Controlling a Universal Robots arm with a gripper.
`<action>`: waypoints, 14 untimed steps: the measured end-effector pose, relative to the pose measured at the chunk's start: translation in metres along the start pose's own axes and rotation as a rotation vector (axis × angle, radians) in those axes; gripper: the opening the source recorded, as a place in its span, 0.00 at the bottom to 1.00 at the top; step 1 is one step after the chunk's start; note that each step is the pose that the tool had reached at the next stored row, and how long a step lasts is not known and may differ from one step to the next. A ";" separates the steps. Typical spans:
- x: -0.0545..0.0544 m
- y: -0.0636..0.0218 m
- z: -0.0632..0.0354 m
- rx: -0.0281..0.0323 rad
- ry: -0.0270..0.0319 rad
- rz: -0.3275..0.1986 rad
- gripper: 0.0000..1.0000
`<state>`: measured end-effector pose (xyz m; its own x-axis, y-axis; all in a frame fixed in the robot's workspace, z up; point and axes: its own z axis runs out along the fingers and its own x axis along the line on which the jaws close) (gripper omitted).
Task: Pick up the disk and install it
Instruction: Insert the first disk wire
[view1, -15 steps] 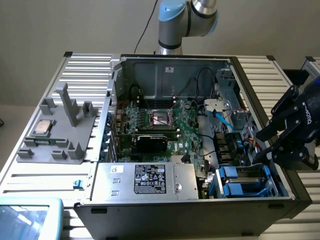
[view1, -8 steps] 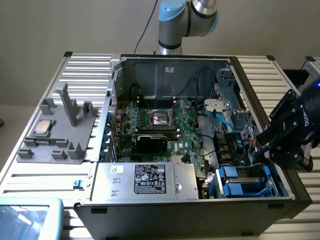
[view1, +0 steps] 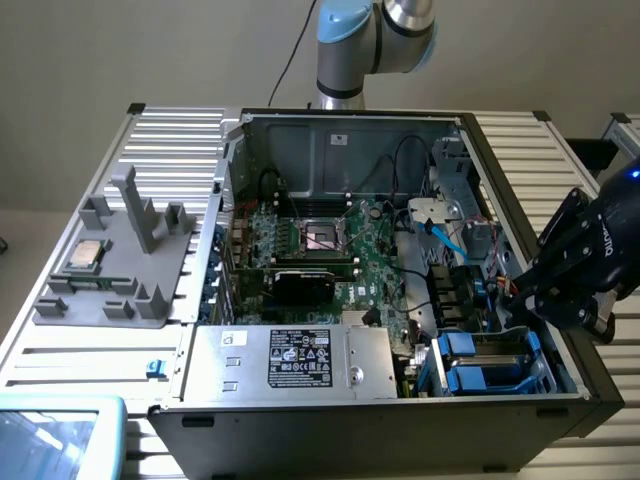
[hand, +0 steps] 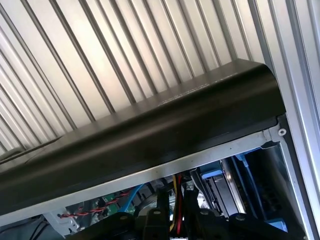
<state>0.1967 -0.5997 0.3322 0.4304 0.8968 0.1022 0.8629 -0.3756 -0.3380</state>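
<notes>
- The disk (view1: 482, 377) lies flat in the drive bay at the near corner of the open computer case (view1: 596, 392), on the exterior view's right, with its bright blue rails showing.
- The gripper (view1: 522, 292) hangs just above that side of the case, beside the black side wall and a little further back than the bay. It is apart from the disk.
- In the wrist view the fingers (hand: 162, 207) stand close together with a slim gap between them, and red and yellow wires show through the gap. Nothing is clamped there.
- The same view looks over the case's black top edge (hand: 150, 135) onto the ribbed aluminium table (hand: 100, 55).
- A silver power supply (view1: 290, 358) with a black label sits beside the bay, toward the exterior view's left.
- Behind it the green motherboard (view1: 345, 250) lies exposed, with a blue cable (view1: 447, 237) running nearby.
- Outside the case, on the exterior view's left, a grey fixture (view1: 125, 265) rests on the table and carries a small square silver chip (view1: 84, 256).
- The robot arm (view1: 372, 40) rises behind the case.
</notes>
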 end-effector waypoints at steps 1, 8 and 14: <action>0.000 0.0001 0.0003 0.0002 0.0003 0.002 0.26; 0.000 0.0005 0.0013 0.0005 0.0022 0.009 0.26; 0.000 0.0005 0.0013 0.0006 0.0023 0.009 0.17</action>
<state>0.1967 -0.5997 0.3308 0.4387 0.8929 0.1014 0.8589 -0.3834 -0.3394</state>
